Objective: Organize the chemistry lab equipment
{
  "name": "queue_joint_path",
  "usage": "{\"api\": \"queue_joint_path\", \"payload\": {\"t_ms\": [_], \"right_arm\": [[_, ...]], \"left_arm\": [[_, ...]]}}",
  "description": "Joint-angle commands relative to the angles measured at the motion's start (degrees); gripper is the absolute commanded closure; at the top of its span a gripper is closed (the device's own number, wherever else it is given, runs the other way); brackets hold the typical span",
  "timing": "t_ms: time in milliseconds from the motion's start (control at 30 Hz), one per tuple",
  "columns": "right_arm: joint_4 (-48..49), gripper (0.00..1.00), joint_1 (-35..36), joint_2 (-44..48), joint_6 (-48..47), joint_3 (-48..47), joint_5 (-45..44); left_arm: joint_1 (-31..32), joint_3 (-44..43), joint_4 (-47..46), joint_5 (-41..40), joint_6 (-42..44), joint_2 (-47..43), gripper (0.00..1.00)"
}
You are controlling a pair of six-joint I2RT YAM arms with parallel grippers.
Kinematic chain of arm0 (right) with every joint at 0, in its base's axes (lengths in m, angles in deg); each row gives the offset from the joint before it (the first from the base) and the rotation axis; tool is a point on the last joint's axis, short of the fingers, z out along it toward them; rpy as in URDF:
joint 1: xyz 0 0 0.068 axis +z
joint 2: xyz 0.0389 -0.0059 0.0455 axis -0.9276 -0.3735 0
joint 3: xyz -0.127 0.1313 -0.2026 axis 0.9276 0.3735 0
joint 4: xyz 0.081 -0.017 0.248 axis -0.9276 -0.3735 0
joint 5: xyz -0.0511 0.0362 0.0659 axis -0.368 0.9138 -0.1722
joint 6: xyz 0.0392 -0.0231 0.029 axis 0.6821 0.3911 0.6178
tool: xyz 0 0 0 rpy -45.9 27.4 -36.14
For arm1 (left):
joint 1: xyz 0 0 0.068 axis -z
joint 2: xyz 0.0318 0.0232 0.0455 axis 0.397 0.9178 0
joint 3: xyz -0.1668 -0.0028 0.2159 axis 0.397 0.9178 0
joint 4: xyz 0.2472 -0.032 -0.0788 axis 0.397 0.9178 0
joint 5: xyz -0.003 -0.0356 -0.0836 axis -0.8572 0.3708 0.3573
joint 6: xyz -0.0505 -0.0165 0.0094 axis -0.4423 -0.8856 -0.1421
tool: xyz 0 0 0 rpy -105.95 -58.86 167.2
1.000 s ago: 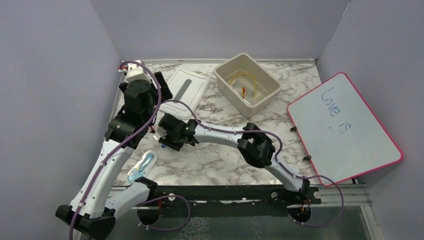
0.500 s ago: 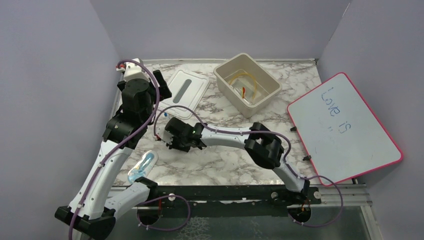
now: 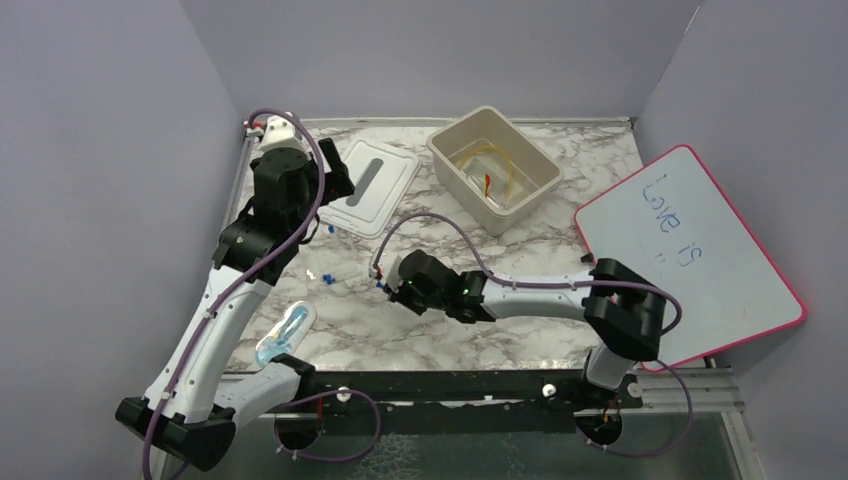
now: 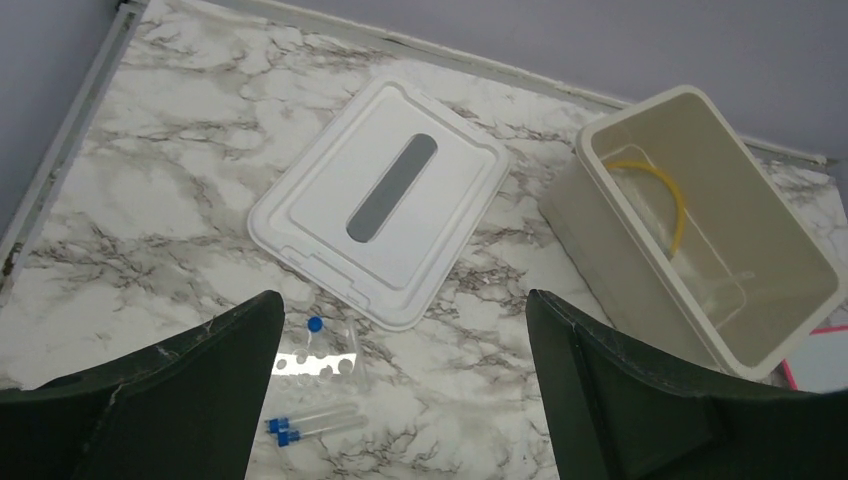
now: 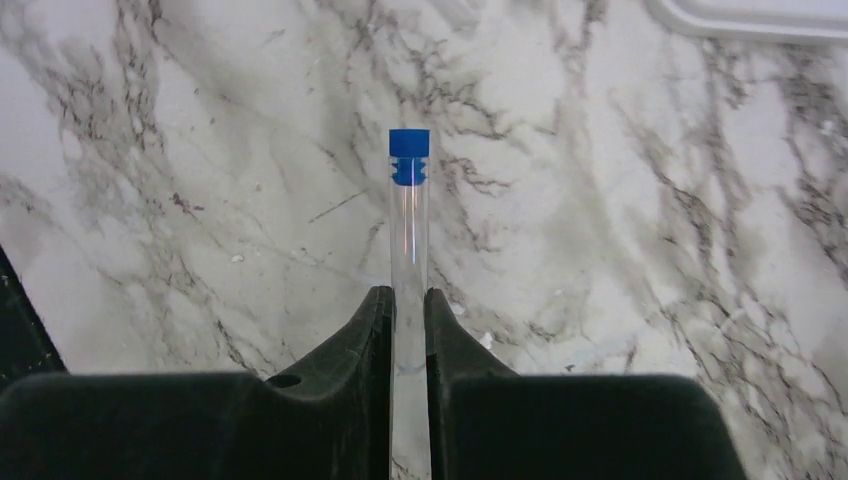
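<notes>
So, biggest first: the marble table (image 3: 440, 330) is bordered on the right by a pink-edged whiteboard (image 3: 690, 255), which is propped at an angle with blue scribble on it. At the back middle a cream bin (image 3: 462, 190) is parked, uncovered, and its lid (image 3: 370, 185) is laid flat on the marble just to the left of it, grey stripe up.

Inside the bin, the amber tubing (image 3: 490, 160) is curled up, with the red-tipped dropper (image 3: 487, 184) tucked in alongside it. A clear packet (image 3: 285, 335) with something bluish in it is left near the front left edge, well apart from the bin.

The left gripper (image 4: 402, 300) is held up over the lid area with its jaws spread wide and nothing between them. The right gripper (image 5: 408, 300) is clamped on a blue-capped tube (image 5: 409, 230), with the cap pointed away from the wrist, over bare marble in front of the lid.

A few loose blue-capped tubes (image 4: 310, 425) are scattered on the marble in front of the lid, between the two grippers. Whether the held tube is touching the table can't be made out.
</notes>
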Motion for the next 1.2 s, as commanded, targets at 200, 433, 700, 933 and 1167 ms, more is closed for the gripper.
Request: {"api": "queue_joint_path", "payload": {"t_ms": [200, 433, 700, 933, 1167], "right_arm": [[26.1, 0.88, -0.3, 14.0, 10.5, 14.5, -21.2], [34.3, 0.87, -0.4, 17.7, 11.6, 18.6, -27.8], [38.3, 0.87, -0.5, 18.5, 9.8, 20.0, -27.6], [38.0, 0.87, -0.6, 18.0, 9.4, 19.8, -26.7], [38.9, 0.87, -0.6, 17.6, 9.1, 20.1, -25.7]], "left_arm": [[-0.3, 0.7, 1.4, 31.5, -2.8, 8.6, 0.08], [-0.3, 5.0, -0.5, 50.5, -4.2, 13.6, 0.2], [-0.3, 9.0, -4.4, 56.0, -7.2, 15.6, 0.41], [-0.3, 10.4, -5.4, 55.2, -8.8, 16.7, 0.53], [-0.3, 11.2, -7.0, 53.9, -10.5, 16.7, 0.55]]}}
